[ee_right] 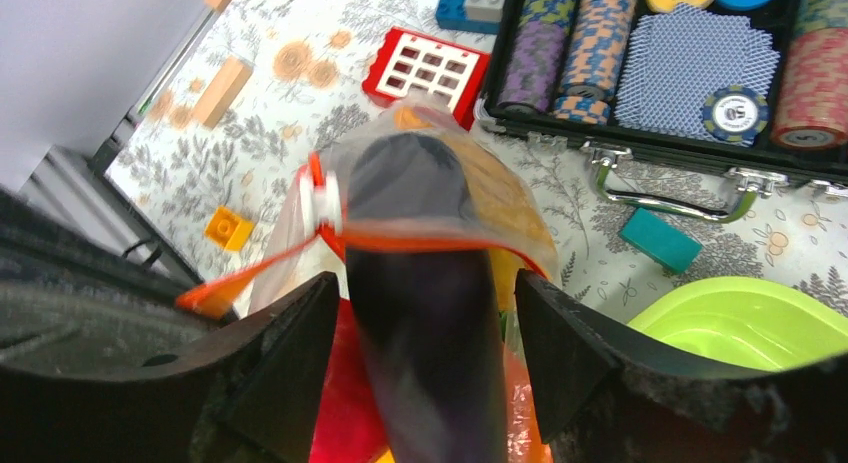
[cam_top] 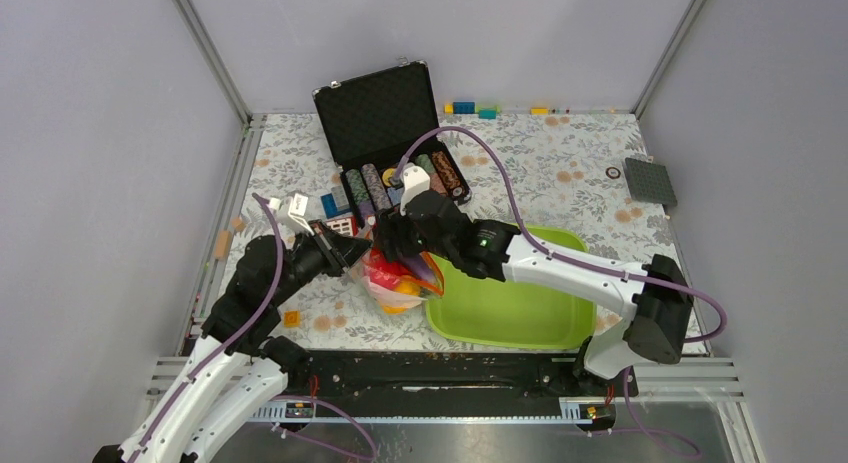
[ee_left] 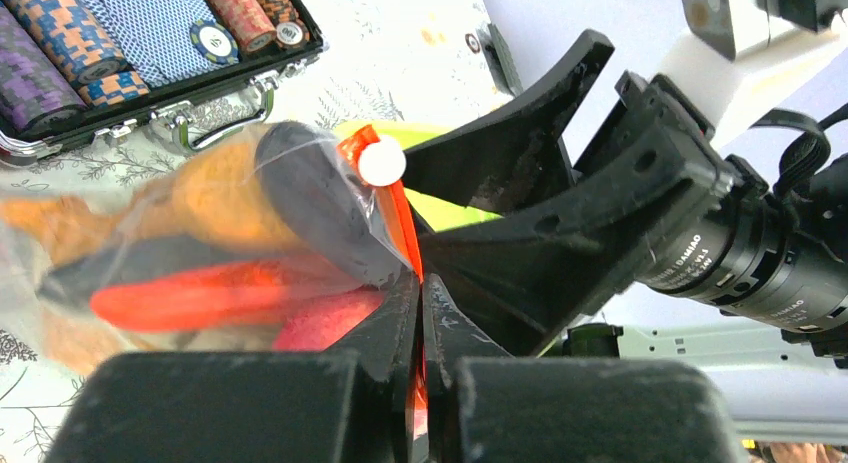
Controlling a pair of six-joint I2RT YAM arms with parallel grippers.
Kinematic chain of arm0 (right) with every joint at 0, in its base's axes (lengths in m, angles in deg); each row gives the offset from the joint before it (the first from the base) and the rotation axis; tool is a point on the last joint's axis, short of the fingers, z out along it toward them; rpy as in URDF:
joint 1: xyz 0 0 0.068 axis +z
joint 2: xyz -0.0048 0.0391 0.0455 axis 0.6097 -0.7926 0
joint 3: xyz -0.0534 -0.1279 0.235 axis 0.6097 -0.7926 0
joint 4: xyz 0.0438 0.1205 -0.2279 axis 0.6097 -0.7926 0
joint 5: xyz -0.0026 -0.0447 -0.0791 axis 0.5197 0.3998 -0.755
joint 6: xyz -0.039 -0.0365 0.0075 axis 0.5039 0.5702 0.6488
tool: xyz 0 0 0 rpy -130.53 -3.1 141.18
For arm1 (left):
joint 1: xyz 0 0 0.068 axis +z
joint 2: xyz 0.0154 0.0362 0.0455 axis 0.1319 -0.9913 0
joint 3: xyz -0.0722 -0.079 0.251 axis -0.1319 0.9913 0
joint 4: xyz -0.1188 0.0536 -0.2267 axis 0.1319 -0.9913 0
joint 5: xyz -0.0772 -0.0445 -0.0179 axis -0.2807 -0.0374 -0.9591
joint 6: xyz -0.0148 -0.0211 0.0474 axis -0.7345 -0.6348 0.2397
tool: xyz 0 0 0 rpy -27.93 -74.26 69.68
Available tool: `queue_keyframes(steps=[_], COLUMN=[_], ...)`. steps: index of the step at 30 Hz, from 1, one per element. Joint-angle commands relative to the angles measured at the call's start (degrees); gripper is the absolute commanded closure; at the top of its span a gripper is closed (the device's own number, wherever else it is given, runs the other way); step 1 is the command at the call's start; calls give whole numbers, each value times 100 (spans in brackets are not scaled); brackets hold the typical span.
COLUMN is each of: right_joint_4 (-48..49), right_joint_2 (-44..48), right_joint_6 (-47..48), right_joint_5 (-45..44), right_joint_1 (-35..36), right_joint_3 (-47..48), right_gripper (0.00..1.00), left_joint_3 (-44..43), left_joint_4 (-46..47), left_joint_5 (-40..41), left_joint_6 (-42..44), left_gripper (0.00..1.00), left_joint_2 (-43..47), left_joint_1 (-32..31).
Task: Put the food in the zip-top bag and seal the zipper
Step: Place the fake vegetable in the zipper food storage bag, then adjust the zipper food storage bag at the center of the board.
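Note:
The clear zip-top bag [cam_top: 392,281] lies between the arms, left of the tray, with red and orange-yellow food [ee_right: 340,413] inside. My left gripper [ee_left: 420,278] is shut on the bag's orange-red zipper [ee_left: 400,208] at the mouth, just below the white slider [ee_left: 381,163]. The purple eggplant [ee_right: 425,323] points nose-first into the bag's mouth, its tip under the plastic. My right gripper [ee_right: 425,283] straddles the eggplant with its jaws open and a gap on each side. Other foods are hidden behind the plastic and the grippers.
The lime-green tray [cam_top: 510,308] sits right of the bag. An open black case of poker chips [cam_top: 385,113] stands behind it. Loose toy bricks lie around: a teal one [ee_right: 660,240], a red window piece [ee_right: 425,68], a small orange one [ee_right: 229,228]. A grey baseplate [cam_top: 650,181] lies far right.

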Motion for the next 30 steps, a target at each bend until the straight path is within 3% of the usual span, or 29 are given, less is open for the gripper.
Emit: queue_keyframes(steps=[1,6,11,18,24,30], right_joint_4=[18,106,371,-523,-1374,-1534], right_joint_2=[502,946,1540,1831,1564,1107], right_joint_6=[361,541,722,417,618,956], right_joint_5=[991,1479,1708,1217,1314,1833], right_joint_1=[-98,-98,-106,-412,-537,-537], right_joint_3=[-118,-417,-790,-896,-833,-753], right_gripper=[22,16,0,1,13,23], left_joint_3=[45,77,148,176,92,84], left_joint_4=[720,701,619,563,408,388], left_joint_5=[453,610,571,160,-15,-167], left_joint_6=[-236,-198,-83,156,404,486], left_gripper=[100,100,100,100,100,100], left_joint_2=[171,220,308,354,320,327], left_joint_1=[-27,-32,-31,-30,-28,-32])
